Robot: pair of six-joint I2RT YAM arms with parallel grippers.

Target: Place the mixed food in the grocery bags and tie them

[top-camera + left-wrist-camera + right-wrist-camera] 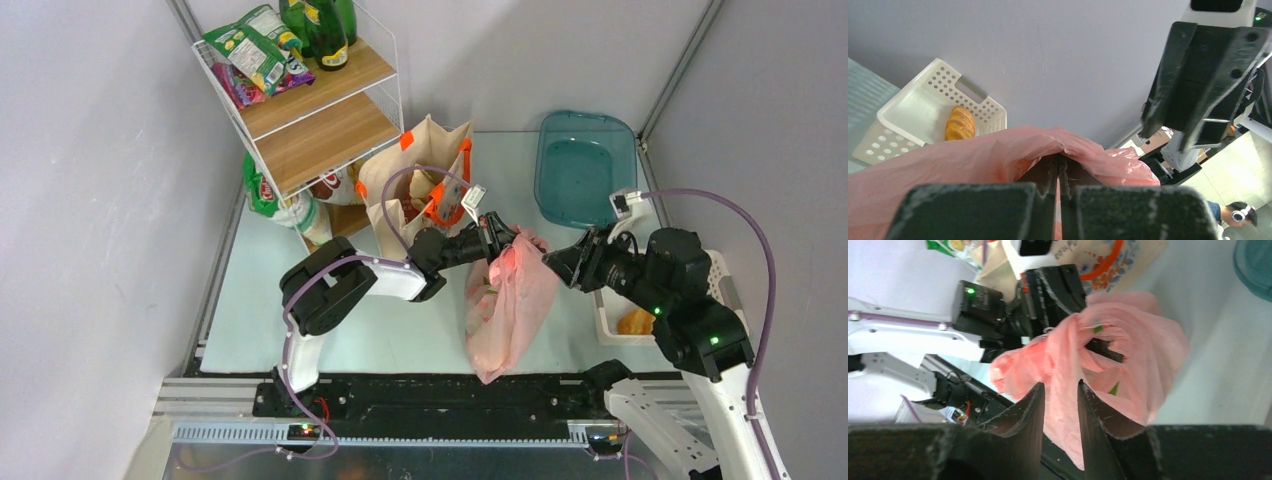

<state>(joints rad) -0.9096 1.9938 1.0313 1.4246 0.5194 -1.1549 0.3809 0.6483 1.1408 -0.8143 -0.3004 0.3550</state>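
The pink plastic grocery bag [510, 300] hangs over the middle of the table with its top bunched up. My left gripper [503, 243] is shut on that bunched top, and a thin pink film [998, 155] runs between its closed fingers [1059, 160]. From the right, my right gripper [550, 262] is closing by the bag [1060, 386], with a gap showing between its fingers. Green patches [1113, 388] show through the pink plastic. One golden bread roll [636, 322] lies in the white basket [908, 107]. The beige tote [420, 180] with orange handles stands behind the left gripper.
A teal tray [585, 165] sits at the back right. A wire-and-wood shelf [320, 110] at the back left holds dark green bottles [325, 30] and snack packets, with more packets [275, 200] below it. The white basket [608, 325] is under my right arm.
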